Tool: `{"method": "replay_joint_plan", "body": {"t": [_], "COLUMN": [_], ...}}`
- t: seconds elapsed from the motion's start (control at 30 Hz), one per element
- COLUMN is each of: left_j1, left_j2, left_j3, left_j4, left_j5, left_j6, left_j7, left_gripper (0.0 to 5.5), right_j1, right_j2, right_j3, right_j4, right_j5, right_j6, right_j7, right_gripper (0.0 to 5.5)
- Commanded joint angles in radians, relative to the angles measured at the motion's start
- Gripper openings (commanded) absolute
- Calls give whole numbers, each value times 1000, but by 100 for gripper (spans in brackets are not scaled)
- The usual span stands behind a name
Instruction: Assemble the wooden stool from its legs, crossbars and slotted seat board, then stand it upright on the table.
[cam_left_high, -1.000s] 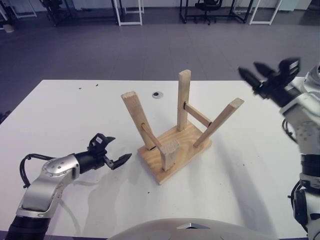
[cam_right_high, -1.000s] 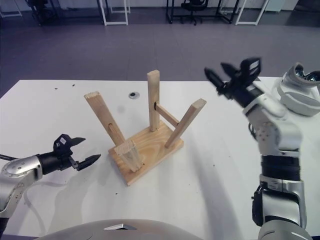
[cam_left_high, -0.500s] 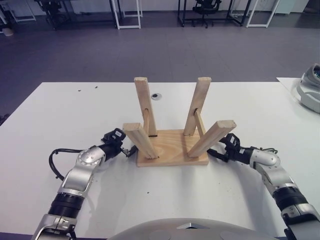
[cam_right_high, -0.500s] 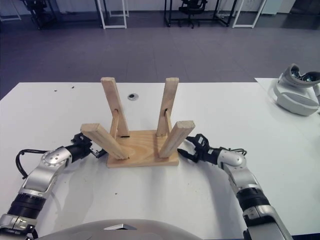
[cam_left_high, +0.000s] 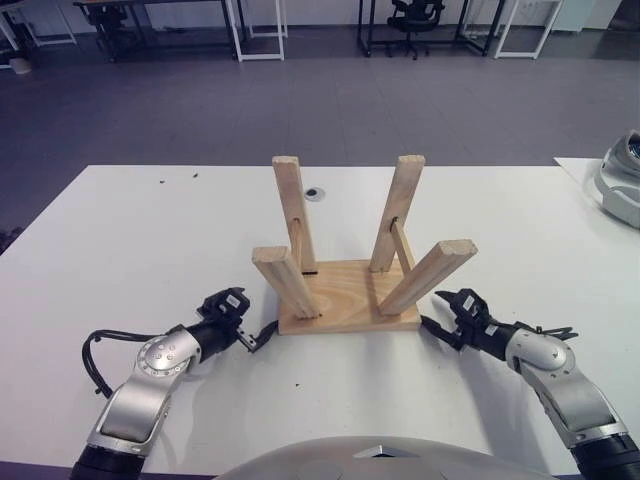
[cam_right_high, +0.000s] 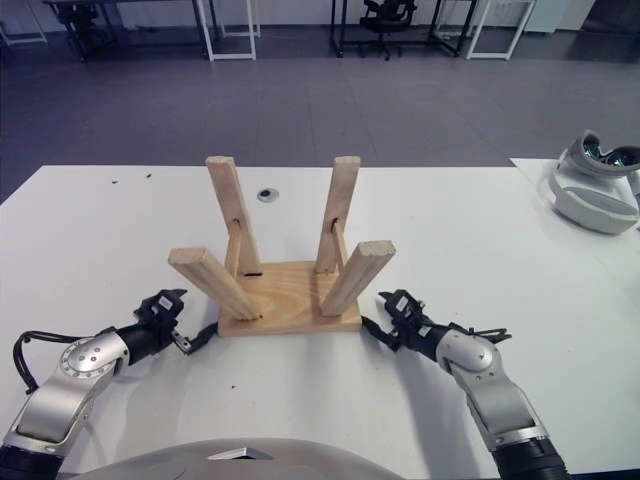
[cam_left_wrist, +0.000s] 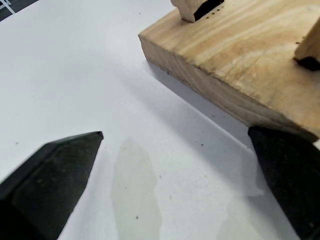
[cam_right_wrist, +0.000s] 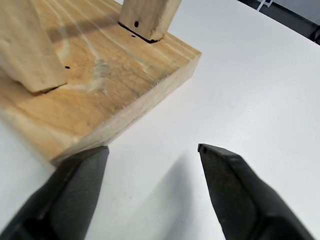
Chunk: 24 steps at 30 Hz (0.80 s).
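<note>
The wooden stool stands upside down in the middle of the white table (cam_left_high: 120, 230). Its seat board (cam_left_high: 350, 310) lies flat, and its legs (cam_left_high: 296, 215) point up, joined in pairs by crossbars (cam_left_high: 402, 240). My left gripper (cam_left_high: 250, 325) is open at the board's front left corner; one finger (cam_left_wrist: 290, 175) sits right against that corner of the board (cam_left_wrist: 240, 65). My right gripper (cam_left_high: 438, 312) is open at the front right corner. The board's edge (cam_right_wrist: 100, 85) lies just beyond its tips (cam_right_wrist: 151, 149), and nothing is between the fingers.
A white headset (cam_right_high: 590, 190) lies at the table's right edge. A small dark round spot (cam_left_high: 317, 190) marks the table behind the stool. Bare tabletop spreads to the left, the right and the front. Chairs and desk frames stand on the floor far behind.
A second ago the stool stood skewed and my right arm was raised high. It then stood square with both grippers at the board's sides. Both grippers have since drawn back to its front corners.
</note>
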Motion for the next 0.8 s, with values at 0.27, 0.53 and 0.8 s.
{"method": "replay_joint_plan", "body": {"t": [0.27, 0.53, 0.8], "left_j1": [-53, 4, 98], "left_j2": [59, 192, 418], "left_j3": [240, 302, 204], "left_j4": [-384, -408, -231], "left_j5": [-474, -497, -222], "left_j6": [305, 298, 78], "left_j7": [-208, -280, -402], "left_gripper": [538, 538, 538], "right_j1": [52, 88, 168], "right_j2": [-200, -287, -405], "right_j3": [-253, -369, -283], "right_j4": [-425, -386, -239], "right_j5": [503, 494, 236], "right_j6": [391, 398, 189], "right_j7": [304, 361, 450], "right_gripper": [337, 337, 337]}}
